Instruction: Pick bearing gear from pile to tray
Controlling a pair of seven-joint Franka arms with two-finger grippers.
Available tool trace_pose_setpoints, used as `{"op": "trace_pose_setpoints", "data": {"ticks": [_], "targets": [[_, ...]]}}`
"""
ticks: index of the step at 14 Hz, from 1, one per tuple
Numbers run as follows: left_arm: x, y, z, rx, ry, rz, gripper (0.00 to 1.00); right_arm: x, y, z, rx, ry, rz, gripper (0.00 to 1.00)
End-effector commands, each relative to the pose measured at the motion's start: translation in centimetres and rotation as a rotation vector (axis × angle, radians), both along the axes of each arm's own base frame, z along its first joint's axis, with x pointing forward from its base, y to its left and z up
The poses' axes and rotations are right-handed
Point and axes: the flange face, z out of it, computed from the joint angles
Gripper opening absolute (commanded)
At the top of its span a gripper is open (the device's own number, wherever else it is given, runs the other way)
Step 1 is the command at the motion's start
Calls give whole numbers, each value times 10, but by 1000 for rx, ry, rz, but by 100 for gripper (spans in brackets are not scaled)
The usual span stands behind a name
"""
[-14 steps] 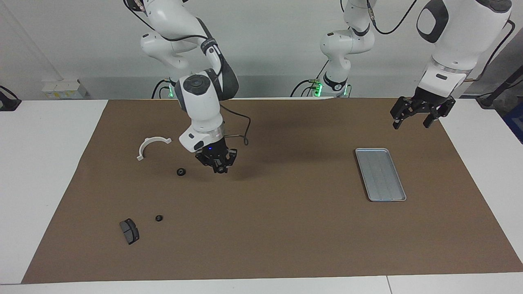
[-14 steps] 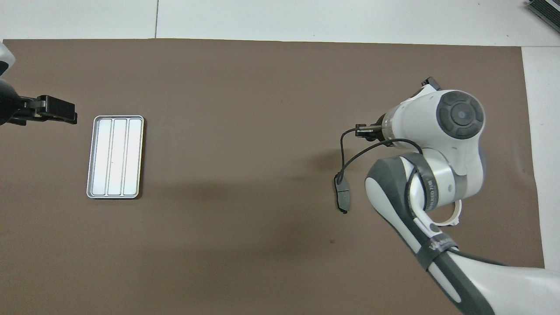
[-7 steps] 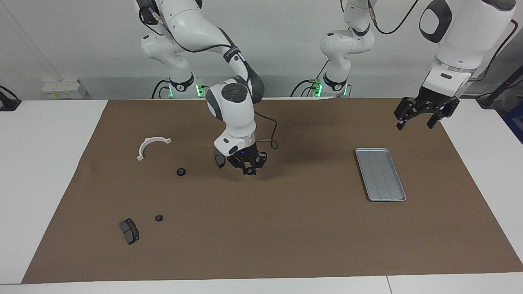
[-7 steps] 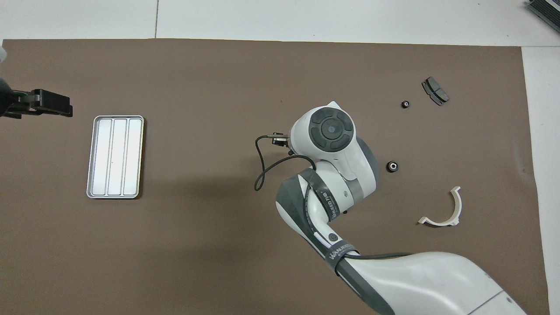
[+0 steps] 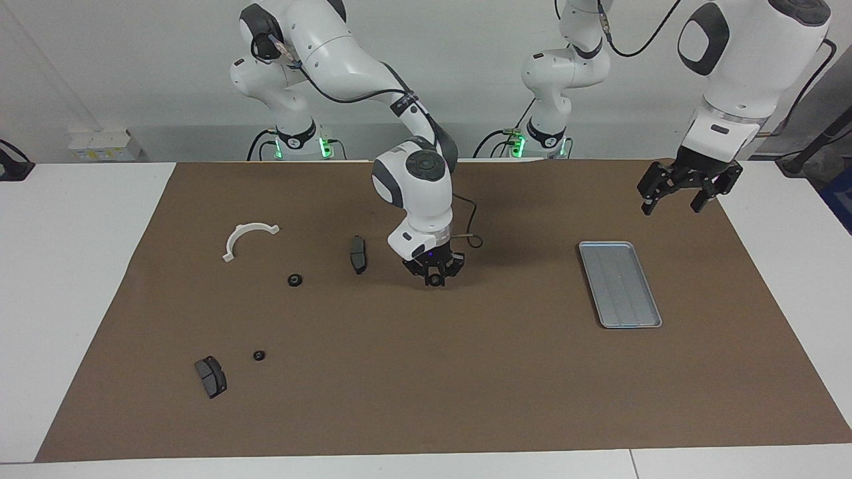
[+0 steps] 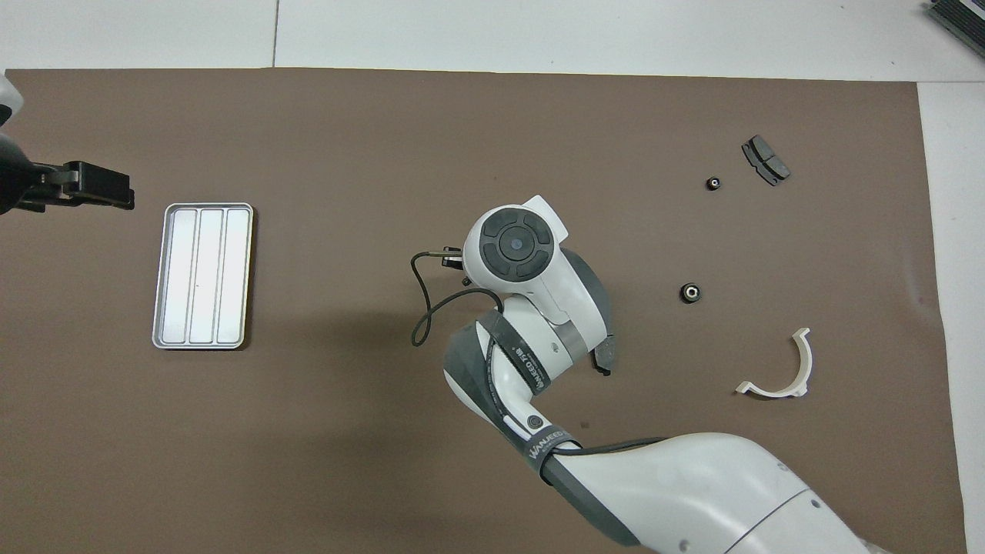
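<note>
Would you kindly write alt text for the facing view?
The right pincer, shut on a small black gear, hangs over the mat's middle, between the scattered parts and the empty silver tray. The left pincer waits open near the mat's corner.

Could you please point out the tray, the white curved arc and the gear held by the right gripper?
tray [image 5: 638, 319]: facing view, on its raised rim.
white curved arc [image 5: 241, 233]: facing view, on the top of its curve.
gear [image 5: 434, 280]: facing view, on its round body at the right gripper [image 5: 434, 277] fingertips.
</note>
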Motion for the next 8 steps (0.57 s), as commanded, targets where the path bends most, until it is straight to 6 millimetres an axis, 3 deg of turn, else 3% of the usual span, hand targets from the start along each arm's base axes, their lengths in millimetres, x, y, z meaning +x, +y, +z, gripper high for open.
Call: {"op": "trace_pose_setpoints", "data": {"ticks": [1, 2, 4, 5, 6, 8], "targets": [[-15, -1, -1, 2, -19, -3, 100, -18, 3, -16, -33, 23, -13, 0], [-15, -2, -2, 1, -18, -3, 100, -26, 7, -18, -37, 29, -4, 1], [-14, -7, -5, 0, -28, -5, 100, -29, 6, -18, -42, 36, -9, 33], [-14, -15, -10, -5, -24, 16, 100, -26, 5, -16, -38, 31, -9, 64], [-11, -27, -16, -15, -40, 45, 100, -22, 1, -6, -30, 18, -11, 88], [-8, -55, -27, -34, -57, 75, 100, -9, -26, 32, -15, -15, -24, 100]]}}
